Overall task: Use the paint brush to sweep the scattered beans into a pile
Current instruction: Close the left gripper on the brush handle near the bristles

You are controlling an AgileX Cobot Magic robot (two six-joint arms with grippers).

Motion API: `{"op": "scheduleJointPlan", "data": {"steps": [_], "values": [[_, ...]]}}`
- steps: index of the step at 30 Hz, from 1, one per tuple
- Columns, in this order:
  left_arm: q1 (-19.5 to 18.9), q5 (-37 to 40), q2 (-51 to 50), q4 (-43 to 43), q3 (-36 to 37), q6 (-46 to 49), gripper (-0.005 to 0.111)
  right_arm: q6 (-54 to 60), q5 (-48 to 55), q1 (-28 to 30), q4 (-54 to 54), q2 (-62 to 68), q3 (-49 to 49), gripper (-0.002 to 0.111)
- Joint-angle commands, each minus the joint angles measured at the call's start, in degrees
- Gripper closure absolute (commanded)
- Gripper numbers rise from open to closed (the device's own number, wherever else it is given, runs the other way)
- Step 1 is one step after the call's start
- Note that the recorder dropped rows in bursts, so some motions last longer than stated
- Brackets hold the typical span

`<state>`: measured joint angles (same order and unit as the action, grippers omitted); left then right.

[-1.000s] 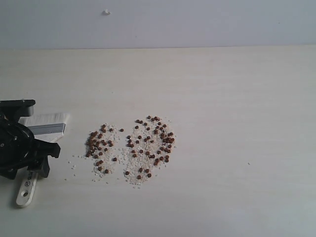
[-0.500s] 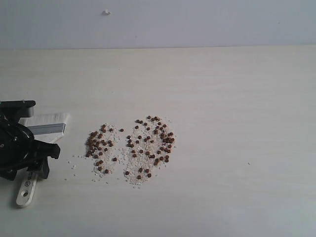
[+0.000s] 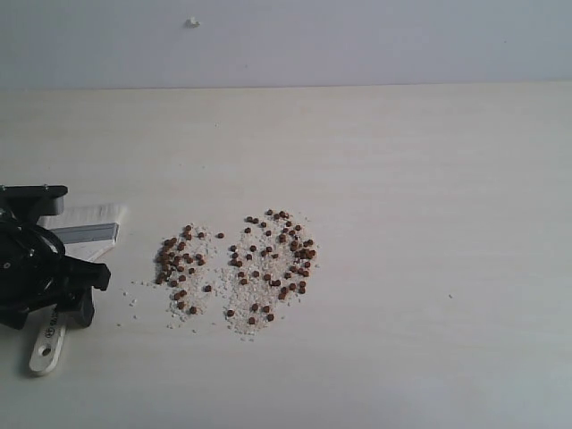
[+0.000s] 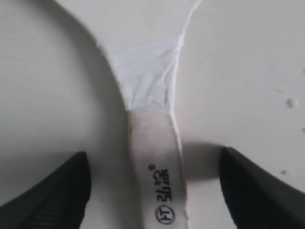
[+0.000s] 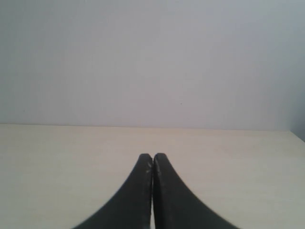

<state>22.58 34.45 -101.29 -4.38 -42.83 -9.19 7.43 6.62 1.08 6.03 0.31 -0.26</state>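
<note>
The paint brush lies flat at the table's left edge, with whitish bristles, a silver ferrule and a pale handle end with a hole. My left gripper is open and straddles the handle. Its black fingertips stand clear on both sides, touching nothing. The scattered beans lie in two loose patches with pale crumbs, right of the brush; the smaller patch is nearer to it. No single pile shows. My right gripper is shut and empty, out of the exterior view.
The left arm covers the middle of the handle. A pale wooden table runs back to a grey wall. A few stray crumbs lie between the brush and the beans.
The left gripper has sunk slightly over the brush handle, still open. The brush and the beans have not moved.
</note>
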Motion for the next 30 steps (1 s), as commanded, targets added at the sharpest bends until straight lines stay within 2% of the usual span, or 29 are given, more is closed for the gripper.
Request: {"op": "scheduleJointPlan", "data": {"steps": [1,3,5,8,11,13,22,26,30], "values": [[0.37,-2.93,-1.41,-0.5,0.09,0.21,0.035,-0.21,-0.62,0.24,0.09,-0.31,0.26,0.108],[0.37,-2.93,-1.41,-0.5,0.09,0.21,0.036,-0.21,-0.62,0.24,0.09,-0.31,0.26,0.108],[0.37,-2.93,-1.41,-0.5,0.09,0.09,0.042,-0.21,-0.62,0.24,0.09,-0.31,0.26,0.108],[0.37,-2.93,-1.41,-0.74,0.09,-0.16,0.059,-0.21,-0.62,0.24,0.09,-0.31,0.26,0.108],[0.37,-2.61,-1.41,-0.95,0.09,-0.16,0.085,-0.21,-0.62,0.24,0.09,-0.31,0.26,0.108],[0.37,-1.76,-1.41,-0.95,0.09,1.25,0.107,-0.21,-0.62,0.24,0.09,-0.31,0.26,0.108],[0.37,0.39,-1.41,-0.95,-1.26,5.28,0.107,-0.08,-0.62,0.24,0.09,-0.31,0.26,0.108],[0.37,6.68,-1.3,-1.2,-4.62,6.61,0.107,-0.08,-0.62,0.24,0.09,-0.31,0.26,0.108],[0.37,8.3,-1.3,-1.2,-6.89,7.08,0.107,-0.08,-0.62,0.24,0.09,-0.31,0.26,0.108]]}}
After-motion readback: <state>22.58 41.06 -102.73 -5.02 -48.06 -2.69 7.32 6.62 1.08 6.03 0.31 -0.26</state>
